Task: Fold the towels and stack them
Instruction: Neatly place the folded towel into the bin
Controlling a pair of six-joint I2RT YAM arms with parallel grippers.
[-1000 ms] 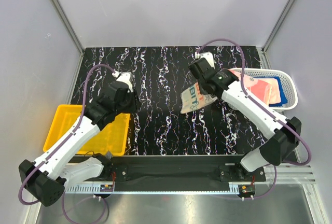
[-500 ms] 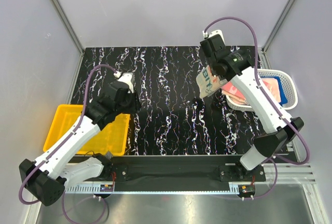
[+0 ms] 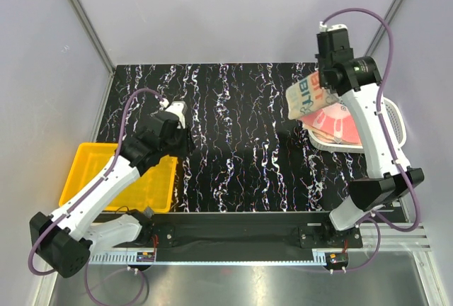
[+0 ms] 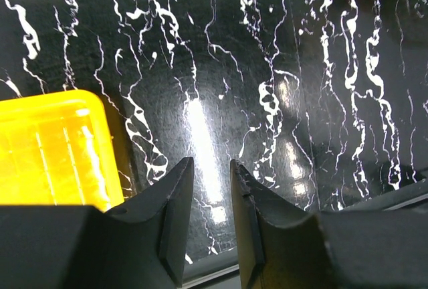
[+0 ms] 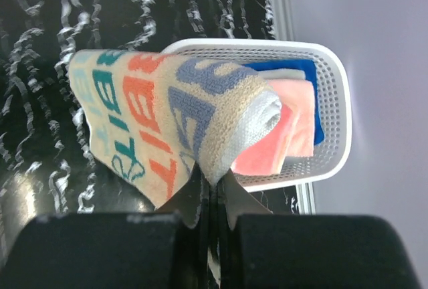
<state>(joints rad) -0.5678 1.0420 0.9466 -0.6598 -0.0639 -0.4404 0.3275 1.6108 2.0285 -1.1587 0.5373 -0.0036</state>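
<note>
My right gripper [image 3: 324,85] is shut on a fold of the beige towel with teal and orange letters [image 3: 308,98] and holds it high in the air at the basket's left end. In the right wrist view the towel [image 5: 147,115] hangs draped from the pinched jaws [image 5: 212,175]. Below it, salmon-pink towels [image 5: 289,125] and a blue towel [image 5: 297,69] lie in the white mesh basket [image 5: 338,102]. The pink towels also show in the top view [image 3: 334,125]. My left gripper [image 3: 177,117] hovers low over the table's left side, slightly open and empty [image 4: 210,165].
The yellow plastic bin [image 3: 88,171] stands at the front left, right beside the left gripper [image 4: 47,148]. The white basket's rim [image 3: 398,122] lies at the table's right edge. Black marbled table [image 3: 233,129] between the arms. Grey walls enclose the cell.
My right arm has lifted the lettered towel from mid-table up and to the back right, to beside the basket. The left arm has hardly moved.
</note>
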